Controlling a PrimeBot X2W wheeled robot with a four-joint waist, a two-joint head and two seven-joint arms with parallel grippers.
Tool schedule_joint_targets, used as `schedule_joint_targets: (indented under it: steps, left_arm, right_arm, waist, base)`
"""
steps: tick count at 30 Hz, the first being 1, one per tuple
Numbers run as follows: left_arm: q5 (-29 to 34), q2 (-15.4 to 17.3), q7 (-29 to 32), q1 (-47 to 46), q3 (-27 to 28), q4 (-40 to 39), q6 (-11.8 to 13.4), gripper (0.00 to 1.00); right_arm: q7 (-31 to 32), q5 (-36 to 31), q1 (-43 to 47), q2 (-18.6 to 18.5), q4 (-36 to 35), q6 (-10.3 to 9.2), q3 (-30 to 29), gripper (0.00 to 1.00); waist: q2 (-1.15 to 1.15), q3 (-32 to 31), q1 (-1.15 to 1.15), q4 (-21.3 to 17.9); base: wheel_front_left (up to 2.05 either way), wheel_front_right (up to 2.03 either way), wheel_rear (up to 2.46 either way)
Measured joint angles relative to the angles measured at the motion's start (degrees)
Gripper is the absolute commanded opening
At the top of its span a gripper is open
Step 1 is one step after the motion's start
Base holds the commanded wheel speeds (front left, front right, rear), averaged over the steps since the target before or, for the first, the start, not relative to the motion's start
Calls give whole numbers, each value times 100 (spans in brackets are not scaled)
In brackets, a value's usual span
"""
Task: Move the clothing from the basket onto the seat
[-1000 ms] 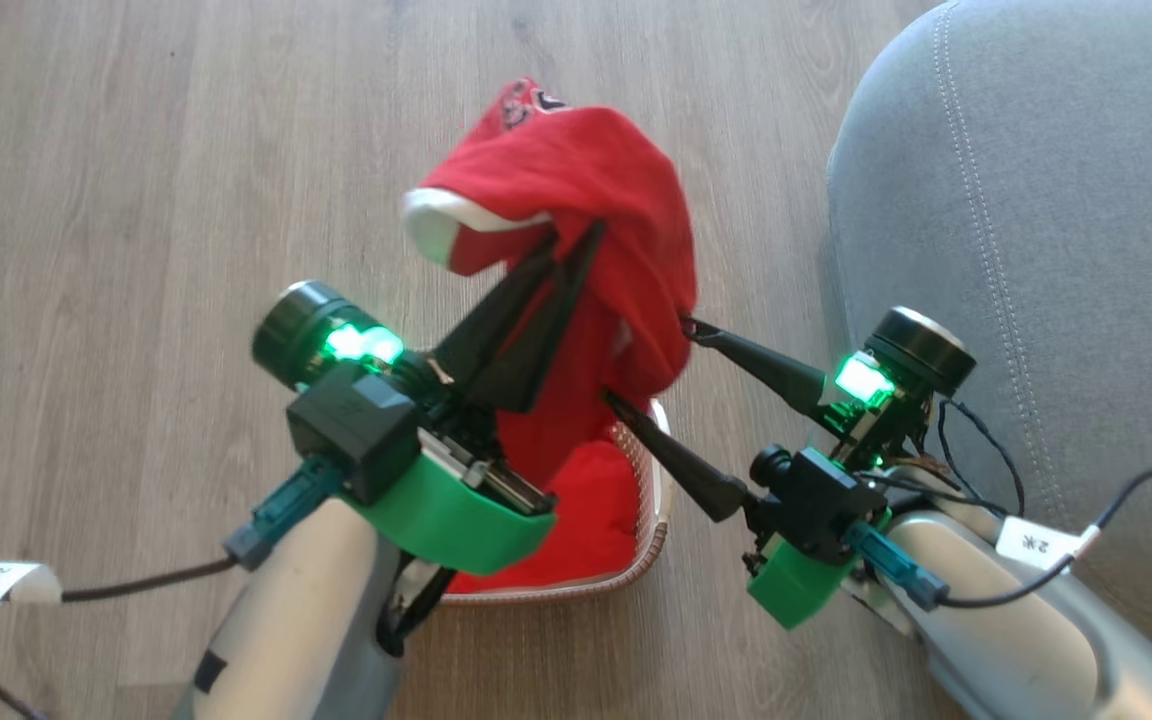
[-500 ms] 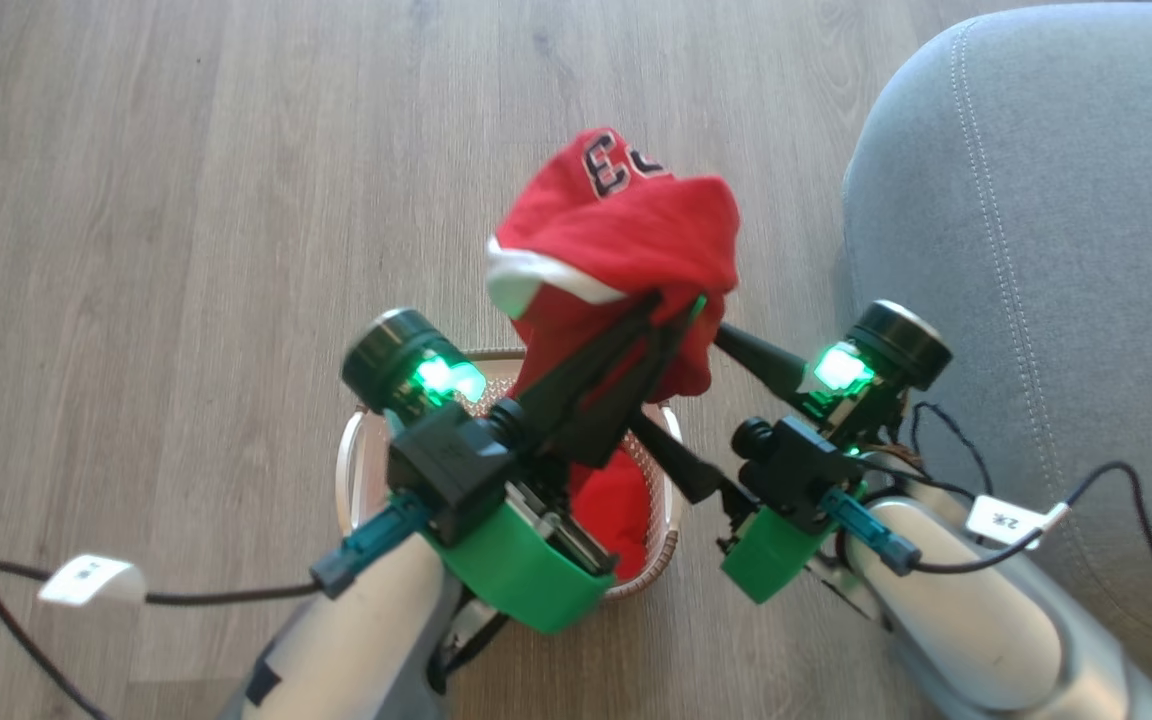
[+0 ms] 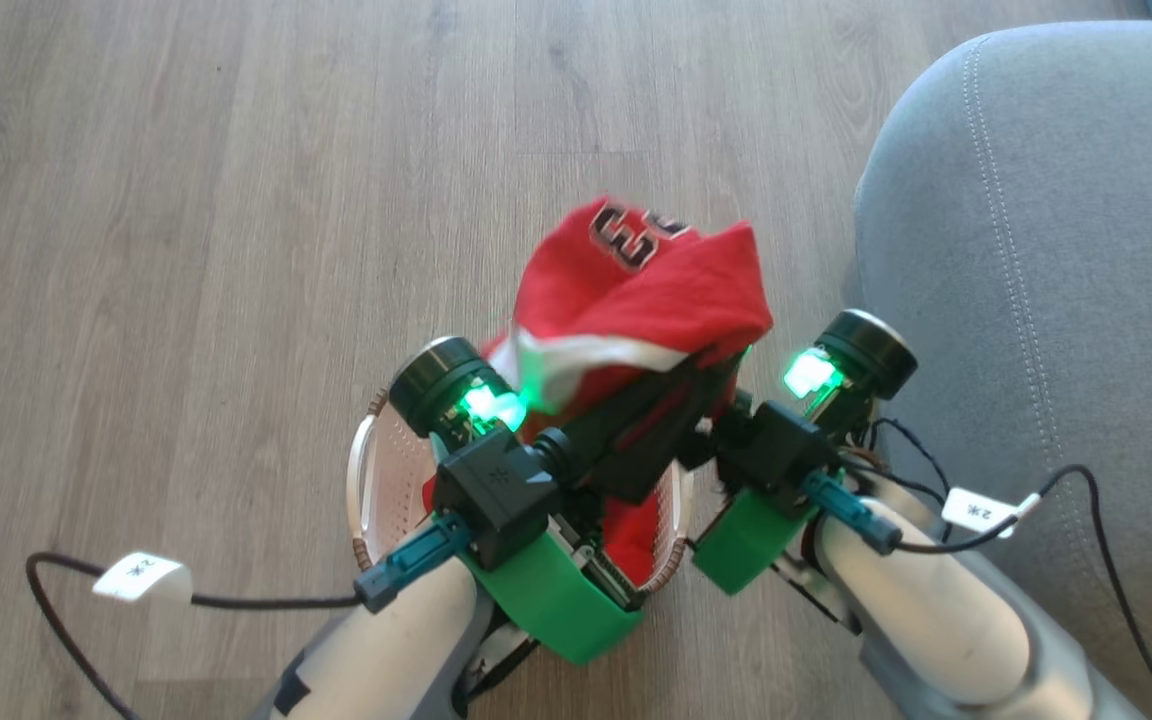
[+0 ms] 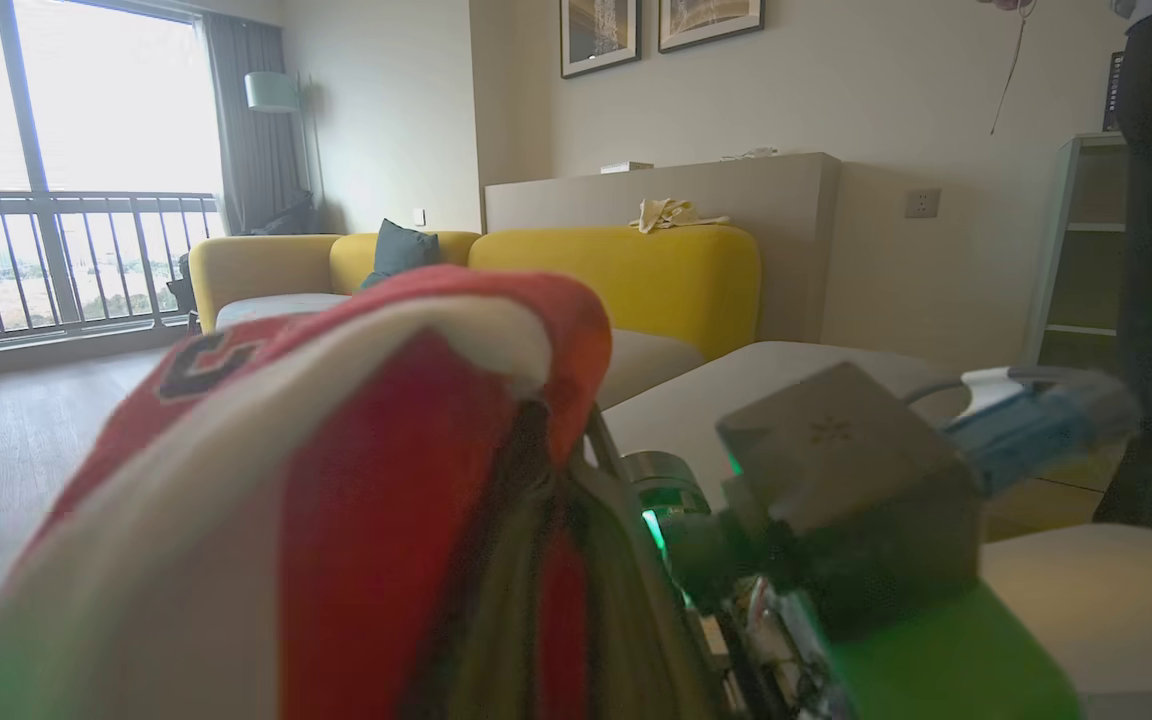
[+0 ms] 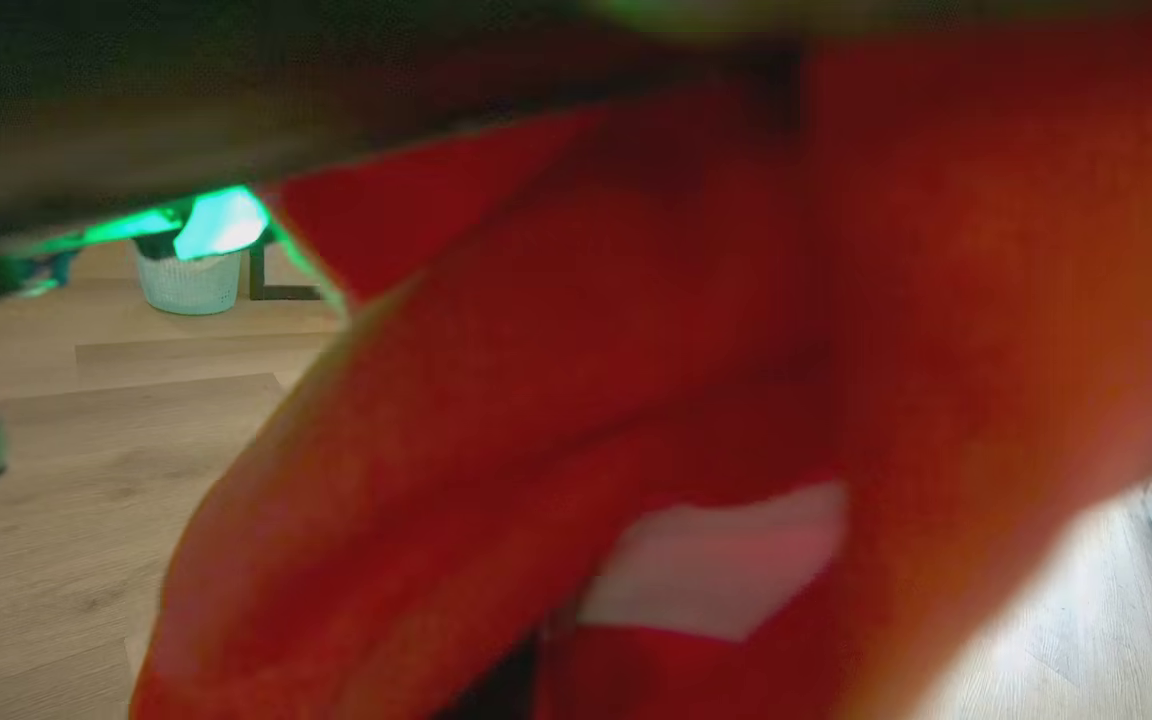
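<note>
The clothing is a soft bright red knit with a white band of trim. It carries dark block characters outlined in white, but a fold cuts them, so they cannot be read for sure. In the left wrist view one dark curved character shows on the red cloth, blurred. The garment is draped over the left pincer, whose two long dark fingers lie pressed together with the fabric caught between them, above the basket. More red cloth sits inside the basket. Whether it is the same piece I cannot tell.

The basket is cream plastic with perforated walls, a brown braided-look rim and a white side handle. It stands on pale wood-grain floor planks.

The right pincer reaches in under the cloth just beside the left one. Its fingers are hidden, and the right wrist view is a blur of red fabric with a pale patch, so I cannot tell its opening or hold.

The seat, grey woven upholstery with a rounded edge and a pale stitched line, lies to the right. No clothing is on it.

White tags on the cables bear marks too small to read.
</note>
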Motion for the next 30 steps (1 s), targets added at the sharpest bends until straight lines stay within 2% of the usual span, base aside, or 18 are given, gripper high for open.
schedule_joint_targets:
  steps: [6,12,14,16,17,18,30]
  left_arm:
    - [-12,18,0,2,18,8,0,0]
    - [-12,3,0,11,338,-29,0,0]
    - [-12,3,0,11,369,-30,0,17]
    - [7,-18,0,25,465,-59,-1,53]
    - [32,-32,0,27,545,-99,-1,82]
    - [24,-31,-1,25,571,-101,0,100]
    - [65,-26,-1,32,775,42,0,100]
  right_arm:
    - [0,172,62,134,-30,0,-387,0]
    - [1,324,184,212,-148,0,-880,0]
    - [0,383,272,258,-158,0,-982,0]
    - [1,393,304,302,-182,0,-1089,0]
    - [0,393,304,318,-218,0,-1187,0]
    - [0,394,303,335,-250,0,-1302,0]
    - [0,220,304,482,-503,0,-2256,0]
  waist:
    - [0,-32,0,12]
    - [0,-4,0,2]
    - [0,7,0,-4]
    - [0,16,0,-10]
    - [0,21,0,-14]
    - [0,25,0,-19]
    - [0,80,0,-23]
  base:
    - [0,0,0]
    - [0,0,0]
    - [0,0,0]
    - [0,0,0]
    - [0,0,0]
    - [0,0,0]
    - [0,0,0]
